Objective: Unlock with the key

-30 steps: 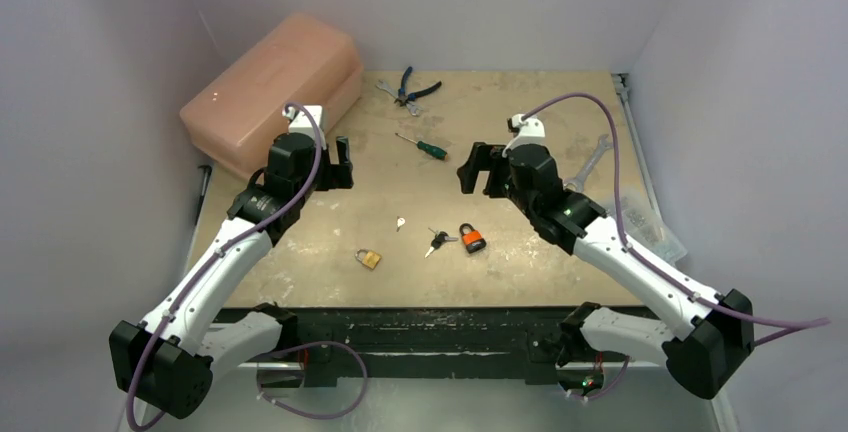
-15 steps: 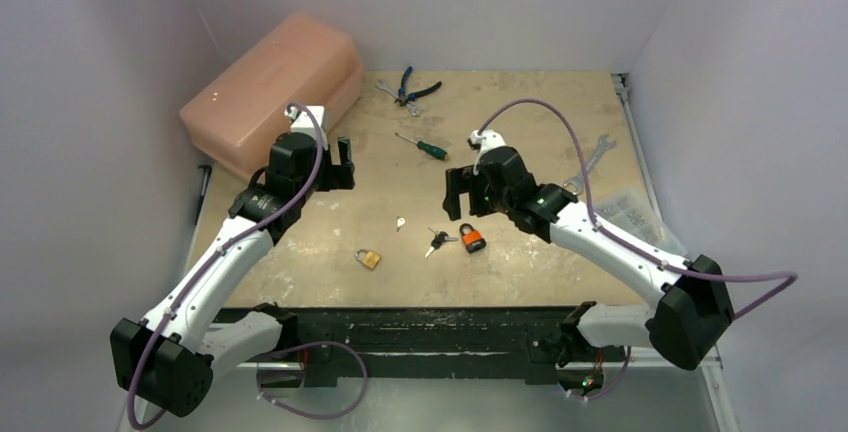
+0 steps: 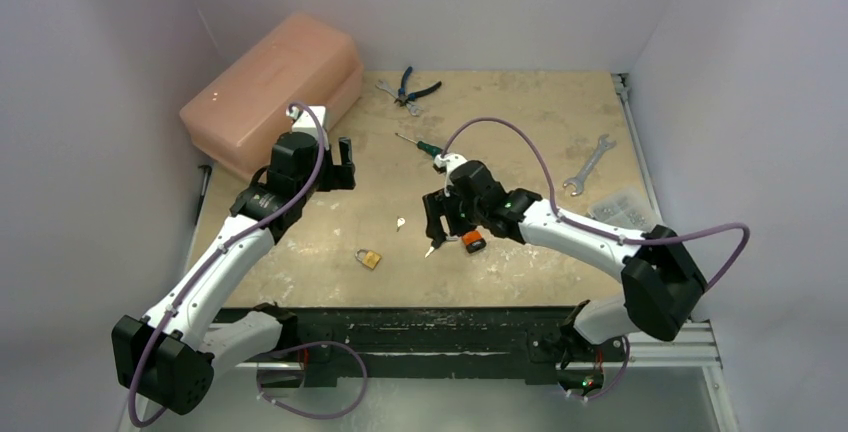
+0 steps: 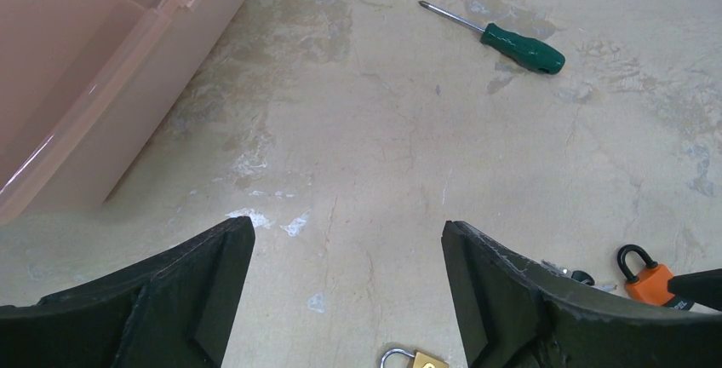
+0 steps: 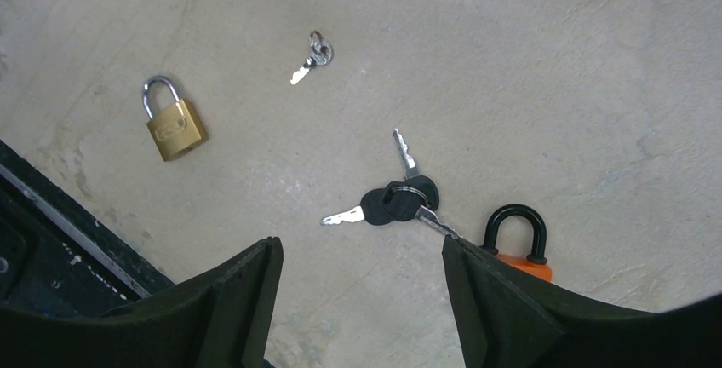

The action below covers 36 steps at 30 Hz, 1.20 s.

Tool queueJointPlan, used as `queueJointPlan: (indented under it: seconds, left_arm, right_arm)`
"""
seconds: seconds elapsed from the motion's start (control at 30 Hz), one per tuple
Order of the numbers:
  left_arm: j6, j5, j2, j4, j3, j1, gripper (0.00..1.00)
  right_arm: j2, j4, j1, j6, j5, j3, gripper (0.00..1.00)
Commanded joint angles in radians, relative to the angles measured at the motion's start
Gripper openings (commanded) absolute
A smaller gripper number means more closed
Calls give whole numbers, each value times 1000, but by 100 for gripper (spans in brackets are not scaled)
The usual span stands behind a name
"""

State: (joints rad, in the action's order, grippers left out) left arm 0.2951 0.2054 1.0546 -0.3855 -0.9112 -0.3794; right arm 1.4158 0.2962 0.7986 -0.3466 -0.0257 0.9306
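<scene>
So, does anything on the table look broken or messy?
Nothing looks broken or spilled. The tabletop is just scuffed and patchy. The black-headed keys lie loose beside the orange padlock, and a small silver key lies alone, apart from the brass padlock.

Orange padlock point(image 5: 521, 265), brass padlock point(image 5: 174, 127), black-headed keys point(image 5: 398, 199), green screwdriver point(image 4: 521, 48)

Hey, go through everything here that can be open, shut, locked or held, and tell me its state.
orange padlock: shackle shut, lying flat
brass padlock: shackle shut, lying flat
black-headed keys: loose on the table, in no lock
small silver key: loose on the table
pink case: lid closed
left gripper: open, empty
right gripper: open above the black-headed keys, empty
</scene>
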Motion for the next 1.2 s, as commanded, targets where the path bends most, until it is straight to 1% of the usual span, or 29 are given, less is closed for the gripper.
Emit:
queueJointPlan:
  seconds: [0.0, 0.07, 0.2, 0.47, 0.6, 0.9, 1.07, 1.17]
  left_arm:
    - [-4, -4, -4, 19, -22, 8, 87]
    - [-4, -4, -5, 17, -22, 8, 87]
    - [-4, 0, -7, 18, -22, 8, 87]
    - [-5, 3, -7, 16, -21, 8, 87]
    - [-5, 4, -7, 16, -20, 8, 87]
    - [-4, -1, -2, 18, -22, 9, 87]
    - [-4, -2, -1, 17, -22, 10, 87]
    - [-4, -1, 0, 17, -22, 10, 87]
  right_arm:
    - [38, -60, 2, 40, -37, -10, 74]
    - [61, -72, 2, 48, -48, -6, 71]
    - [102, -79, 3, 65, -44, 5, 68]
    - [217, -25, 4, 157, -62, 53, 70]
    - [262, -13, 4, 190, -35, 77, 71]
    - [289, -13, 4, 202, -15, 74, 67]
    - [303, -5, 3, 197, -20, 69, 58]
    - [306, 8, 4, 176, -14, 58, 50]
